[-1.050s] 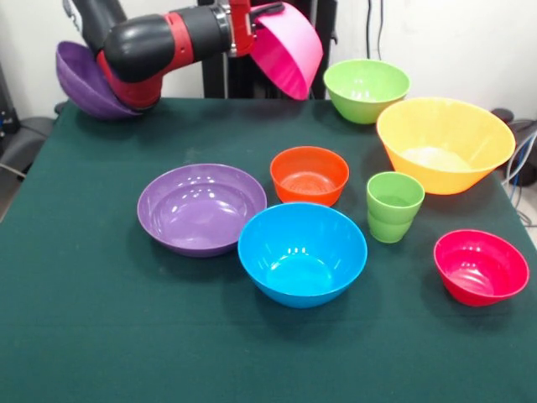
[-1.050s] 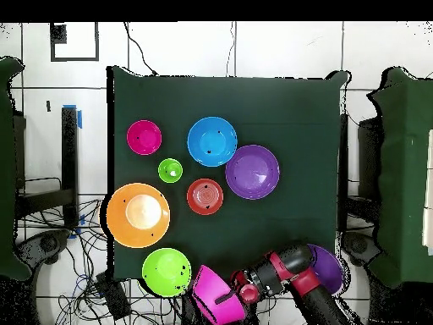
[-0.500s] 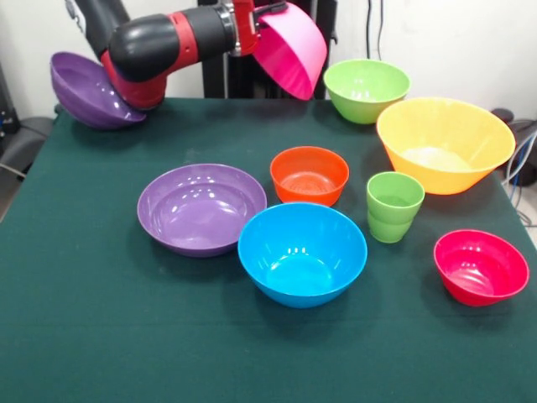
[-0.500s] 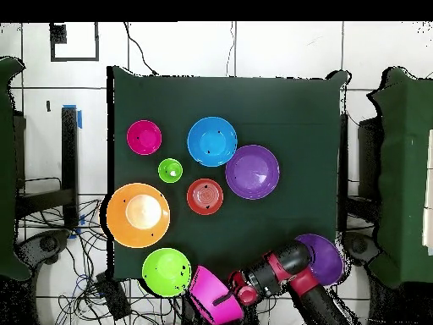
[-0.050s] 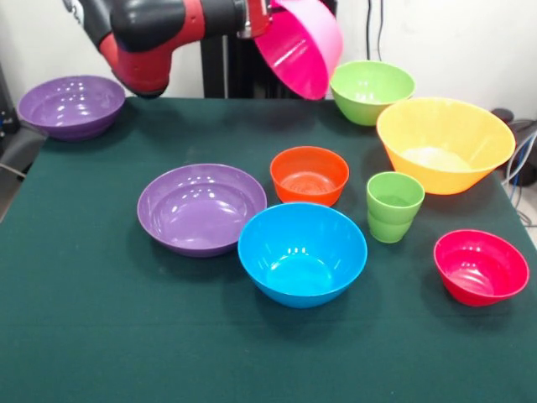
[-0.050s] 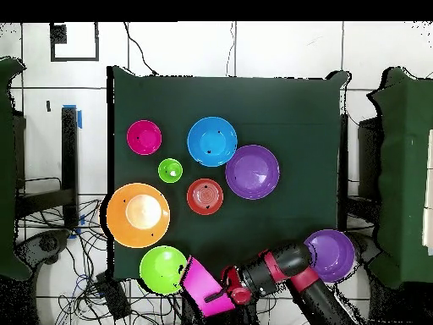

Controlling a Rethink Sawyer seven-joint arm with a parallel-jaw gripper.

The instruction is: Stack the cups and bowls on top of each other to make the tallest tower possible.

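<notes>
gripper point(image 5: 262, 15) holds the hot-pink bowl point(image 5: 300, 46) up in the air by its rim, pinching it w/ the bowl tipped on edge, opening turned sideways and down. probably tipped that way bc a rim pinch lets the bowl hang from the wrist; it'd need levelling before it can nest anywhere. it hangs at the far edge of the table point(image 5: 75, 336), just beside the lime-green bowl point(image 5: 372, 91).

rest of the set sits on the cloth: yellow-orange bowl point(image 5: 445, 144) near the side edge, green cup point(image 5: 393, 206) in front of it, red-pink bowl point(image 5: 481, 266) nearer the camera, small orange bowl point(image 5: 309, 175), blue bowl point(image 5: 302, 253) and a purple bowl point(image 5: 201, 207) clustered mid-table, 2nd purple bowl point(image 5: 71, 105) alone at the far corner, close to the edge. nothing stacked yet, so tower looks barely begun.

room: overhead shows the half of the table away from the yellow-orange bowl mostly open, so a wide base could go there. cluster is tight, bowls near touching. risk imo: the corner purple bowl and lime-green bowl sit near edges, a nudge could push them off.
</notes>
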